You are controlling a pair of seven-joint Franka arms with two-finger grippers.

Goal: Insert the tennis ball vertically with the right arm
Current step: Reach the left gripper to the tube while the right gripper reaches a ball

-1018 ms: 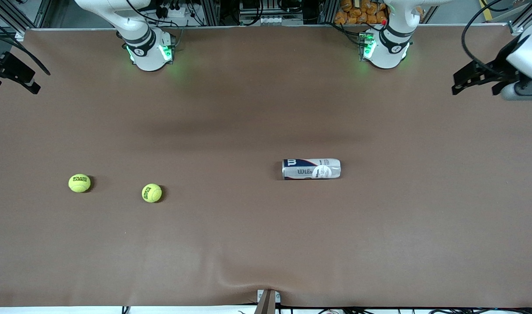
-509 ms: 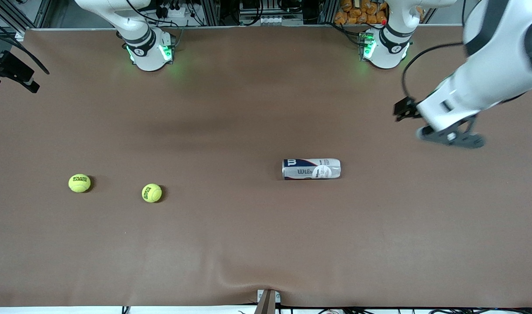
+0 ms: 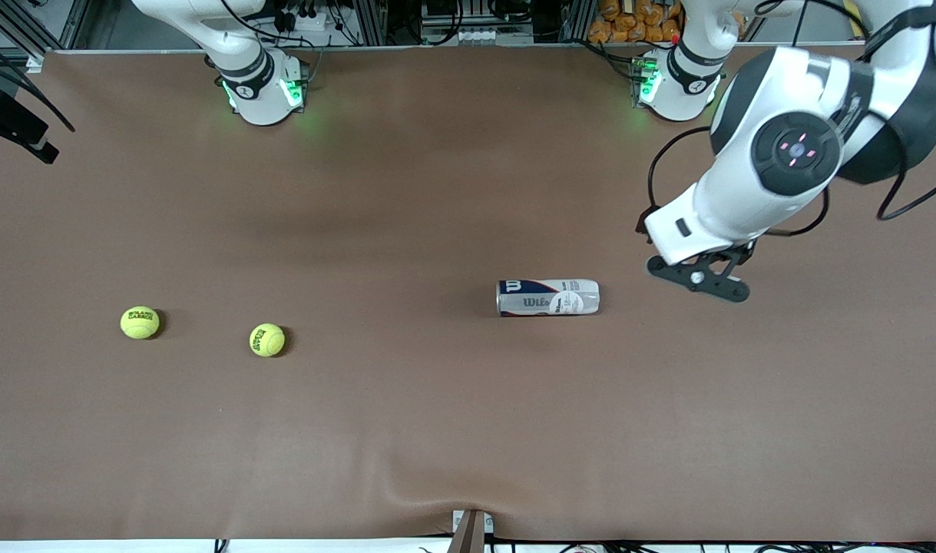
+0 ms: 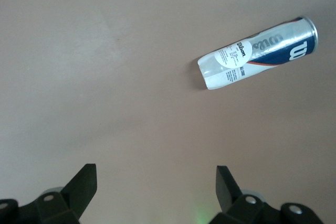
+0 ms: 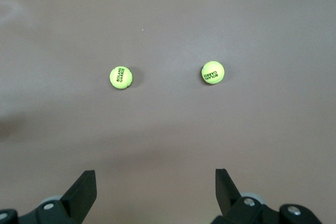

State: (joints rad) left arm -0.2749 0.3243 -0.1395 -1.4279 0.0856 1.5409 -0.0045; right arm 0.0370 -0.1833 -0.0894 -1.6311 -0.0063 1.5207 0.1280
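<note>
- Step in hand, as I judged it: only the approach. Nothing was gripped yet; the white-and-blue plastic tennis ball can (image 3: 548, 297) lay on its side on the brown table cover (image 3: 437, 430), approx. mid-table toward the left arm's end.
- The two yellow-green felt tennis balls (image 3: 140, 322) (image 3: 267, 339) lay toward the right arm's end, well apart from the can.
- Next move prob. called for: left arm to stand the can upright w/ mouth up, then right arm to pick one ball.
- Left gripper (image 3: 699, 279) hung over the table just beside the can's end, pointing down, jaws wide, empty.
- Right gripper (image 5: 152, 195) was up over the table's edge, looking down at both balls, jaws wide, empty.
</note>
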